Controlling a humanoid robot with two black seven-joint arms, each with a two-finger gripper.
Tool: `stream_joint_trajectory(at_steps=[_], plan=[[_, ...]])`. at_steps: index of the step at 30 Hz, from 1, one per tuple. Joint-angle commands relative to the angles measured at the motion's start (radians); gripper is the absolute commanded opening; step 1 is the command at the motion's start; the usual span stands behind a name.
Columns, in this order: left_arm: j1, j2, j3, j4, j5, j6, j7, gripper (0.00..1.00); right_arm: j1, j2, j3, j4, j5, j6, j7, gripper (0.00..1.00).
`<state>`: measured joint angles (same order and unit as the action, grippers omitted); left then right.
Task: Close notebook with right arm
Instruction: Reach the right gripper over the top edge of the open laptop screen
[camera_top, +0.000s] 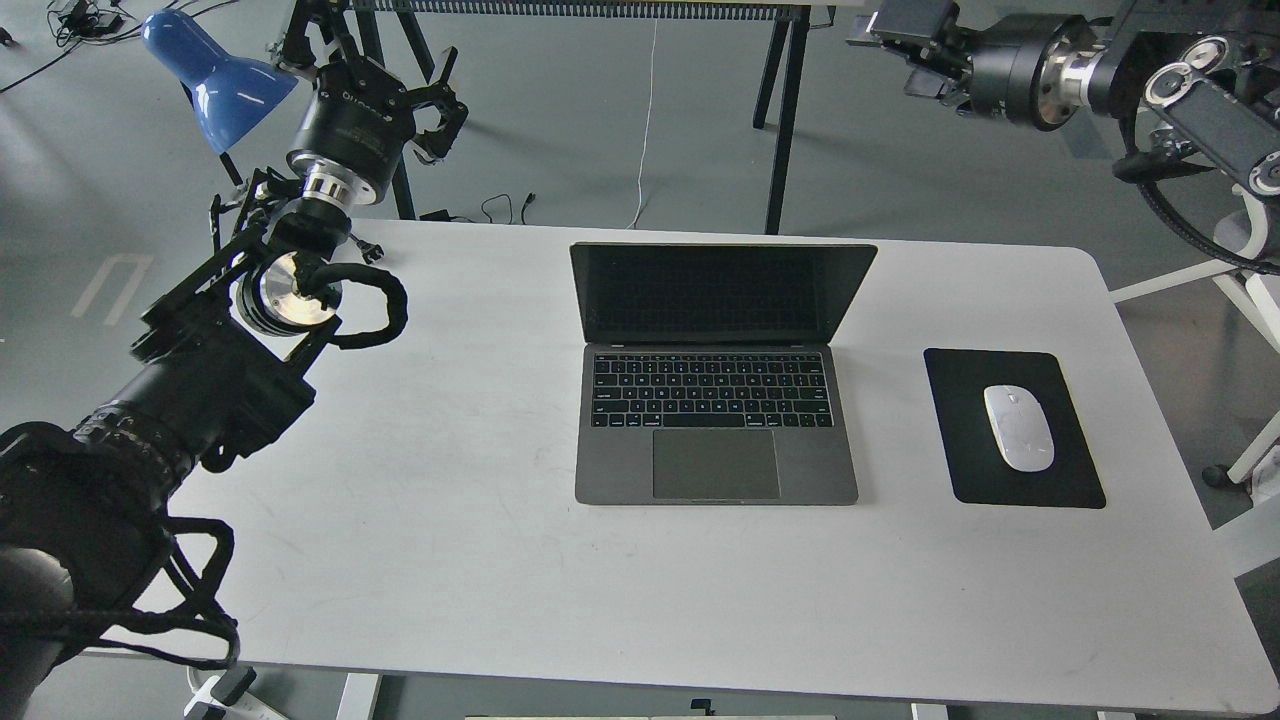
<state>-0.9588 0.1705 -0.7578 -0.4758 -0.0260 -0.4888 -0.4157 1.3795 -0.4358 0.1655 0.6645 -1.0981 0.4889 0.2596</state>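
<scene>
Nothing done yet: notebook (715, 375) fully open at middle of table (450, 540), lid upright, leaning slightly back. My right gripper (905, 45) high, well beyond notebook's far right corner, no contact; fingers too dark to judge open or closed. My left gripper (425, 105) far left of notebook, fingers spread, empty. Whole closing left. Notebook: slim grey metal, black keys, dark screen, large trackpad.

Grey notebook (715, 440) (black keys), black mouse pad (1010, 480), white mouse (1018, 427).
</scene>
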Motion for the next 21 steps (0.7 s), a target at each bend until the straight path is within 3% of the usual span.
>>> stream_joint_trajectory(at_steps=[1, 4, 11, 21], plan=[[0.0, 0.003, 0.0, 0.0, 0.0, 0.0, 0.0, 1.0, -0.002, 0.057, -0.006, 0.026, -0.172, 0.0, 0.076, 1.0], [0.0, 0.003, 0.0, 0.0, 0.0, 0.0, 0.0, 1.0, -0.002, 0.106, -0.064, 0.02, -0.189, 0.0, 0.115, 1.0], [0.0, 0.001, 0.0, 0.0, 0.0, 0.0, 0.0, 1.0, -0.053, 0.181, -0.101, -0.026, -0.189, -0.023, 0.118, 1.0], [0.0, 0.001, 0.0, 0.0, 0.0, 0.0, 0.0, 1.0, -0.092, 0.183, -0.089, -0.026, -0.183, -0.02, 0.125, 1.0]])
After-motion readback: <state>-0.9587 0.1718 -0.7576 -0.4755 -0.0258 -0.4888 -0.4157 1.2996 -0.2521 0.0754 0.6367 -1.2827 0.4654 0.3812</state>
